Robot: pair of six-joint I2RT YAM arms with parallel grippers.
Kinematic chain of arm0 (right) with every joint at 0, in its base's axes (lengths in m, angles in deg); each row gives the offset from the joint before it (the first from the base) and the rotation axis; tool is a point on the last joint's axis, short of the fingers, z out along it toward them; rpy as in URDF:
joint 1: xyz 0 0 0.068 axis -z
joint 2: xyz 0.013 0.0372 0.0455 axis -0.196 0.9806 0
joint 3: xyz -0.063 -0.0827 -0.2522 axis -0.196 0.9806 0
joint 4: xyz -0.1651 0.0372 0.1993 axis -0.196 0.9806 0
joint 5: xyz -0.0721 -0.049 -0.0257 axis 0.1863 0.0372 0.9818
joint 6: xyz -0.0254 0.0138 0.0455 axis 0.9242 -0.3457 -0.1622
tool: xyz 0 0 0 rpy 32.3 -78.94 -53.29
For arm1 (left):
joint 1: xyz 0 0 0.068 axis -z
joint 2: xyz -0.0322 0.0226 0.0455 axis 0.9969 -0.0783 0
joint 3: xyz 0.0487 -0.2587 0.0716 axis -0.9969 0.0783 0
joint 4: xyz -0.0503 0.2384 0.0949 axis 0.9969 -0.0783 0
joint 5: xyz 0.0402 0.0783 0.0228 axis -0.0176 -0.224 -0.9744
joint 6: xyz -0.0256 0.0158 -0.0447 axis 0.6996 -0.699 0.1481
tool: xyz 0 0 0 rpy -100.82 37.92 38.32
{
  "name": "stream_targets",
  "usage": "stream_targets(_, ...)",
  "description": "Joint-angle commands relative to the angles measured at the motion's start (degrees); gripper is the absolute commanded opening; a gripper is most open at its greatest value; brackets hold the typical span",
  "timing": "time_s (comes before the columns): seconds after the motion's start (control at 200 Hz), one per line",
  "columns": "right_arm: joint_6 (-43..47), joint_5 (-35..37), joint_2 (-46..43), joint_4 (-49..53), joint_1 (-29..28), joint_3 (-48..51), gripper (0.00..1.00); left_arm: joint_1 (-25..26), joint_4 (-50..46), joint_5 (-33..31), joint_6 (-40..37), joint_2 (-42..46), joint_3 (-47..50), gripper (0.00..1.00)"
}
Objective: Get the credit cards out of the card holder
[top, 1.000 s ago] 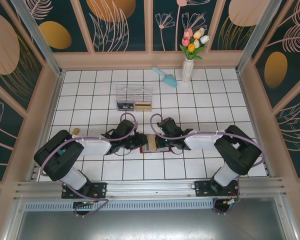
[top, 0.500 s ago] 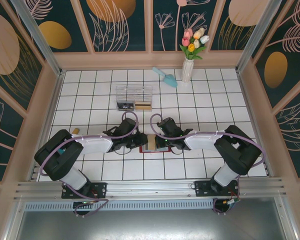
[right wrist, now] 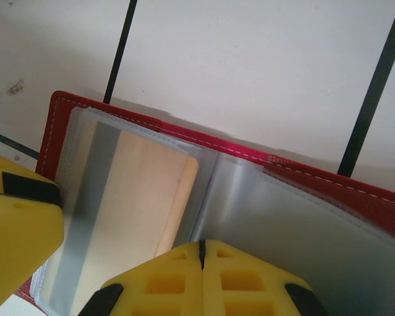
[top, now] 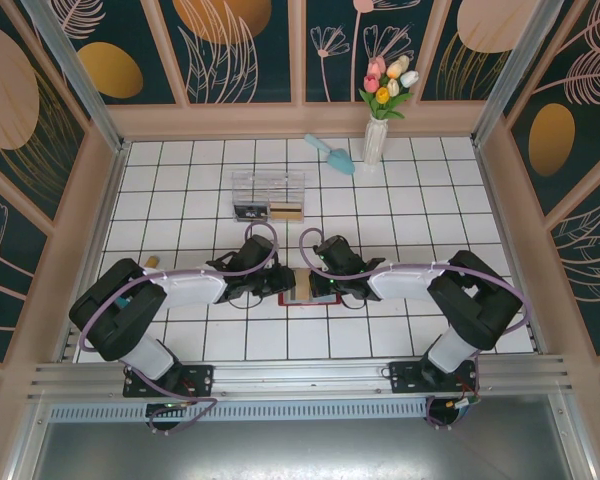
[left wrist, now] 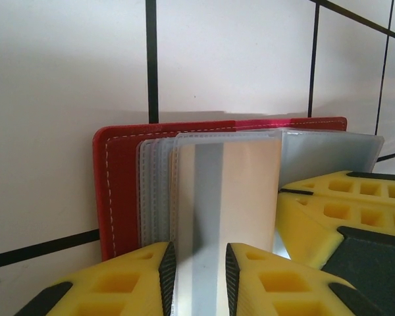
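Tiles (top: 180, 190) bear 1 card holder (left wrist: 122, 191), 1 card (right wrist: 145, 191), left gripper (left wrist: 197, 253), right gripper (right wrist: 201, 247).

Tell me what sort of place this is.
Probably a staged robot test booth rather than a real room: a white tiled tabletop boxed in by printed leaf-and-flower panels, aluminium rails along the near edge, and a vase of tulips set as a prop.

1. No word, brand, number or sign is readable anywhere.
2. The gold-tan card (left wrist: 230, 197) in the red folding card holder (left wrist: 118, 191) shows a plain face with a grey stripe.
3. The clear plastic rectangular box (top: 268, 194) holds pale marks too small to read.
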Motion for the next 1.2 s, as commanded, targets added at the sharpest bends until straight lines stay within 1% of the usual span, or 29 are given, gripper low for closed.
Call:
stream_targets(0.0,-0.09,0.12,1.61,0.85,-0.86,-1.07,0.03,0.92,0.2,3.52,-1.25,-1.82,-0.92,0.3)
stream_targets(0.175,-0.1,0.07,1.81,0.85,-0.94,-1.15,0.03,1.0,5.73,8.1,-0.35,-0.72,0.2,0.31)
stream_targets(0.48,-0.35,0.49,1.46,0.79,-0.94,-0.81,0.03,1.03,9.89,10.46,0.64,0.0,1.38,0.31)
stream_targets(0.606,-0.44,0.86,-0.16,0.75,-0.98,-0.63,0.03,0.98,6.14,7.37,-0.59,1.93,0.95,0.3)
stream_targets(0.751,-0.15,0.45,-2.54,0.99,-1.1,-1.14,0.03,1.03,0.33,0.96,-2.34,5.77,0.73,0.3)
stream_targets(0.806,-0.09,0.51,-3.16,0.95,-1.25,-1.37,0.03,0.98,-1.64,-1.33,-2.62,6.25,0.7,0.3)
stream_targets(0.881,0.08,0.16,-3.69,0.89,-1.66,-1.88,0.03,1.02,-3.37,-2.64,-2.72,5.92,0.59,0.3)
stream_targets(0.996,0.39,-0.41,-3.12,0.63,-2.22,-2.82,0.03,1.02,-3.8,-3.06,-2.43,4.58,0.85,0.3)
stream_targets(1.196,0.48,0.22,0.45,1.1,-2.25,-3.53,0.02,0.98,-3.01,-1.48,-2.35,2.99,0.32,0.3)
